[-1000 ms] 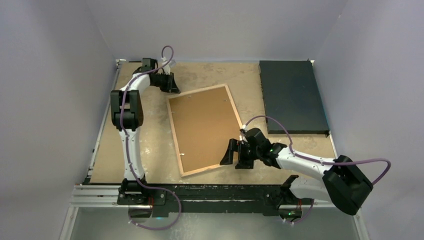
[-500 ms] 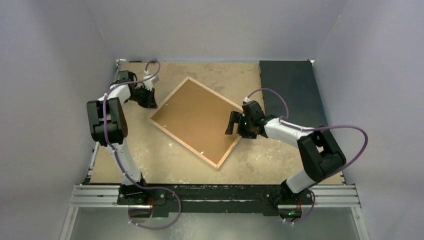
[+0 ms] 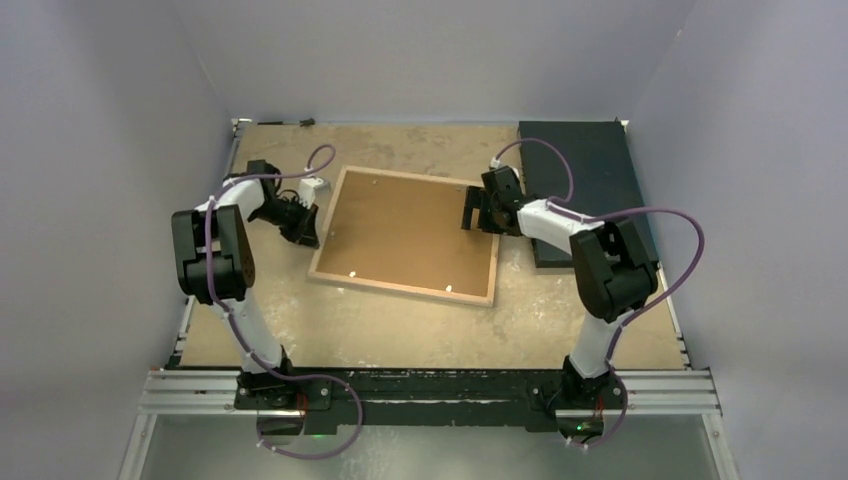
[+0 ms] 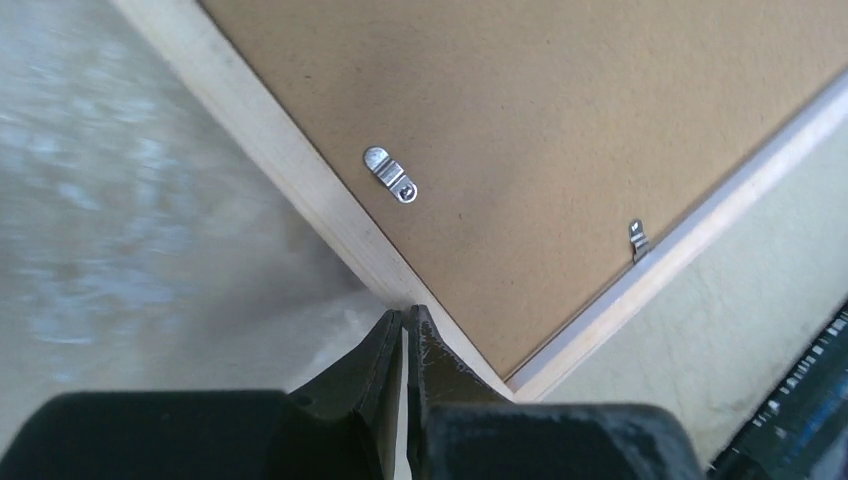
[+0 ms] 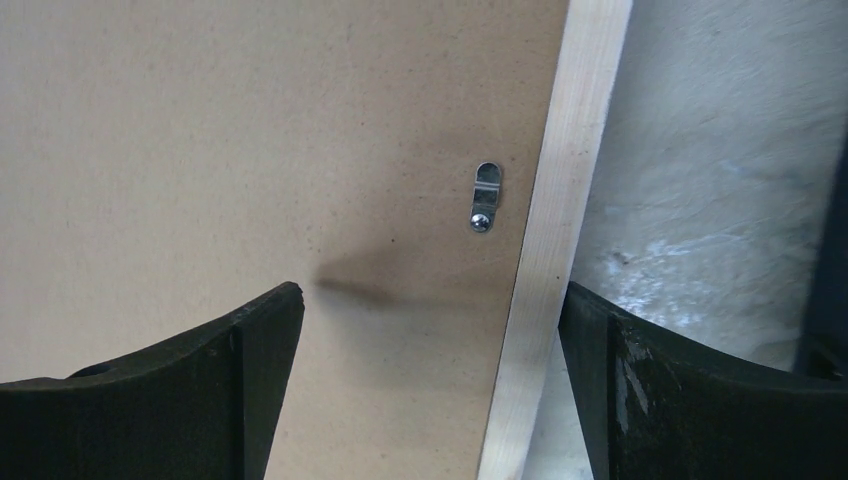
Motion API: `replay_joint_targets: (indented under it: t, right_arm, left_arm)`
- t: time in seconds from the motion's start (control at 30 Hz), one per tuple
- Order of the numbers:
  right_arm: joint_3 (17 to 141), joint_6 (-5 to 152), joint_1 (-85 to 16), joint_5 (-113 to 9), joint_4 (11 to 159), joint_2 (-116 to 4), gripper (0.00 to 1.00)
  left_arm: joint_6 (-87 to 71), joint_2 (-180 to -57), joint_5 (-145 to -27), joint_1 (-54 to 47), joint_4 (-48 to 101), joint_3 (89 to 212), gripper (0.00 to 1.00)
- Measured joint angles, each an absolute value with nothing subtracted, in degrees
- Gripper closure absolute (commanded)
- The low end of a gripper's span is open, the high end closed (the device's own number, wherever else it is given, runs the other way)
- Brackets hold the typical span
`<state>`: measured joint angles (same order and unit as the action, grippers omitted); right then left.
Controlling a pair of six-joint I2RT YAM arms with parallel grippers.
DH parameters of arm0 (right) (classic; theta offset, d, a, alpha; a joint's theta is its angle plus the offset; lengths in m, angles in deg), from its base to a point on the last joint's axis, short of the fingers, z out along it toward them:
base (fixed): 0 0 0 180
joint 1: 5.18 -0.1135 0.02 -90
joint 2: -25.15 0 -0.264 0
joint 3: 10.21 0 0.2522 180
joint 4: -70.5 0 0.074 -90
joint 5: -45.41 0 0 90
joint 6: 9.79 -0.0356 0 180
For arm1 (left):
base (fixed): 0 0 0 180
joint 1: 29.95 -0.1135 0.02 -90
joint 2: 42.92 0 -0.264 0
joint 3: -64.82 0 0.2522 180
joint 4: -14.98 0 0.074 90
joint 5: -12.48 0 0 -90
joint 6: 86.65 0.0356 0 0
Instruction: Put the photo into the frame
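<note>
1. Two pairs of fingers sit at opposite ends of the frame (image 3: 400,288). The left fingers (image 4: 380,350) are pressed together with nothing between them, and their tips appear to touch the outer side of the pale wooden rim, just beside a corner.
2. The right fingers (image 5: 235,380) stand wide and hold nothing. They straddle the rim at the frame's far right end, one over the backing board (image 5: 250,130) and the other over bare tabletop (image 3: 400,340).
3. One small metal turn clip (image 5: 485,205) lies straight ahead between the right fingers, just inside the rim. The right arm is the nearer one to it, so it looks like the likely next thing to work.
4. The frame lies flat and back upward in the middle of the tabletop. Its long axis runs left to right with a slight tilt, and the backing board fills it.
5. The photo shows in none of the views, so I cannot tell where it is.
6. The tabletop is worn, mottled tan. A black mat (image 3: 585,190) lies flat at its far right, near the right arm.
7. Grey walls close in on the left, far and right sides, so sideways room is limited.
</note>
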<state>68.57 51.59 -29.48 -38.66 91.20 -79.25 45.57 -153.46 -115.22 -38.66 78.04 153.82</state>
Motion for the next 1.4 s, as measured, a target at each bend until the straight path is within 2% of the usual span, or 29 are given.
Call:
replay_joint_targets:
  t: [0.1, 0.2, 0.23, 0.37, 0.53, 0.8, 1.0, 1.27, 1.4]
  right_arm:
    - [68.9, 51.8, -29.4, -35.9, 91.7, -78.4, 0.04]
    - [68.9, 51.7, -29.4, -34.3, 91.5, -75.9, 0.04]
    - [68.9, 51.5, -29.6, -34.1, 91.4, -74.9, 0.03]
    - [71.6, 51.1, -31.8, -32.8, 91.6, -72.6, 0.03]
    - [75.3, 48.9, -37.2, -37.4, 89.4, -72.9, 0.02]
    - [67.1, 46.3, -37.9, -39.8, 88.4, -72.5, 0.03]
    - [65.8, 45.6, -38.3, -39.7, 86.9, -72.2, 0.04]
    - [64.8, 45.2, -41.3, -39.7, 84.1, -69.6, 0.04]
    - [62.1, 44.6, -42.9, -41.1, 81.2, -65.3, 0.04]
  left_arm:
    - [47.0, -152.2, -115.8, -37.7, 81.2, 151.6, 0.89]
    - [47.4, -152.0, -116.5, -37.0, 86.3, 150.6, 0.73]
    - [47.4, -152.0, -116.8, -36.9, 87.7, 150.5, 0.72]
    - [44.9, -152.0, -118.5, -37.8, 90.1, 150.7, 0.71]
    - [38.8, -151.8, -119.3, -38.6, 84.3, 150.4, 0.77]
    - [39.4, -151.8, -120.8, -42.9, 85.7, 151.3, 0.79]
    - [40.1, -151.1, -120.9, -47.2, 89.3, 159.0, 0.69]
    - [32.9, -148.3, -108.4, -56.5, 77.3, 159.5, 0.42]
    - [30.3, -153.8, -108.2, -57.2, 74.7, 160.1, 0.43]
